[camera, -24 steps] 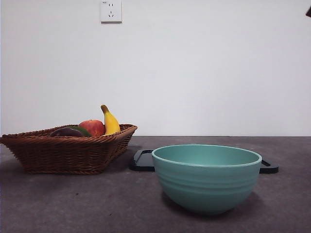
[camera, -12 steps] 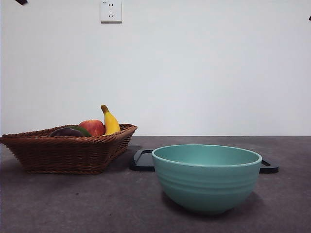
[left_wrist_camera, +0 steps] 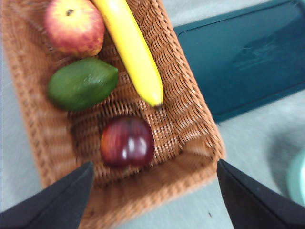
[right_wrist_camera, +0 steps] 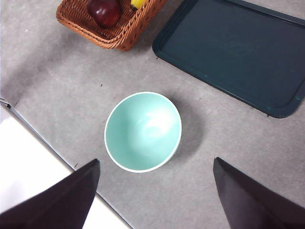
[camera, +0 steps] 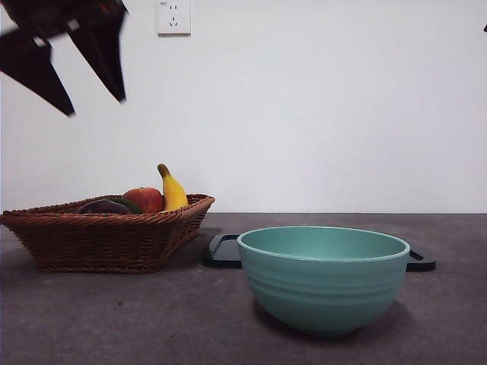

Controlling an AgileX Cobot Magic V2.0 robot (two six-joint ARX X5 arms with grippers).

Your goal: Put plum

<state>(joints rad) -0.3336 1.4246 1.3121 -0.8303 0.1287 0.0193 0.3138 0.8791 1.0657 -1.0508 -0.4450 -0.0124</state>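
The dark maroon plum (left_wrist_camera: 127, 141) lies in the brown wicker basket (left_wrist_camera: 190, 119), near its front corner. In the front view the plum (camera: 103, 207) just shows above the basket's rim (camera: 106, 239) at the left. It also shows in the right wrist view (right_wrist_camera: 104, 11). My left gripper (left_wrist_camera: 155, 167) is open and empty, high above the basket. In the front view it hangs at the top left (camera: 97, 106). My right gripper (right_wrist_camera: 156, 161) is open and empty, high above the teal bowl (right_wrist_camera: 107, 131).
A red apple (left_wrist_camera: 75, 26), a banana (left_wrist_camera: 133, 47) and a dark green oval fruit (left_wrist_camera: 82, 83) share the basket. The empty teal bowl (camera: 323, 277) stands front right of the basket. A dark flat tray (camera: 224, 251) lies behind the bowl. A wall stands behind.
My left gripper has come into the front view at the top left, moving down toward the basket. The fruit, bowl and tray have not moved.
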